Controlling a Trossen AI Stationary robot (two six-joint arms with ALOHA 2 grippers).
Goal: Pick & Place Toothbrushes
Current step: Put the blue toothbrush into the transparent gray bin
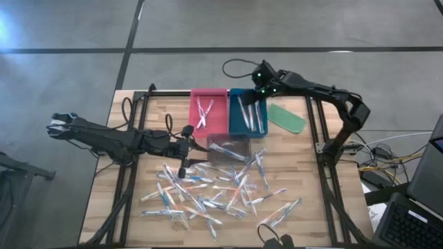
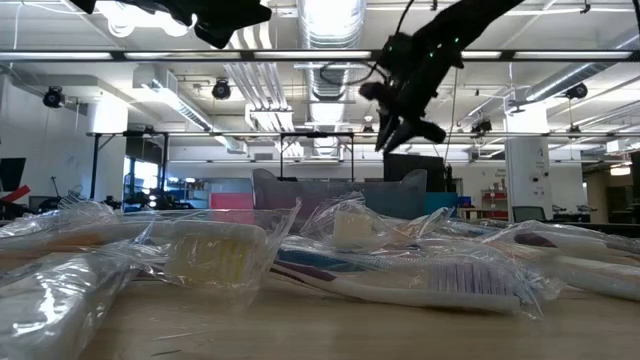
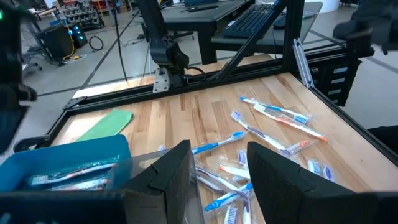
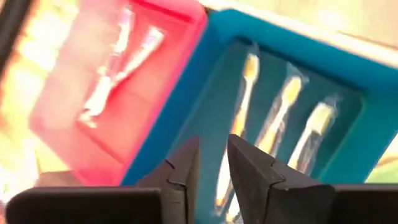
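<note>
So far only a few toothbrushes (image 1: pixel 248 114) lie in the blue tray (image 1: pixel 235 124) and red tray (image 1: pixel 220 117); most remain scattered on the surface (image 1: pixel 138 207). The right tool (image 1: pixel 257 95) hovers above the blue tray, narrow and empty; the left tool (image 1: pixel 184 169) stands apart, empty, over the pile.

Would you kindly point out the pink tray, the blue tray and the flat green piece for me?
pink tray (image 1: pixel 219 111): high view, on its bare floor near the right wall.
blue tray (image 1: pixel 234 114): high view, on its floor by the left wall.
flat green piece (image 1: pixel 286 117): high view, on its middle.
</note>
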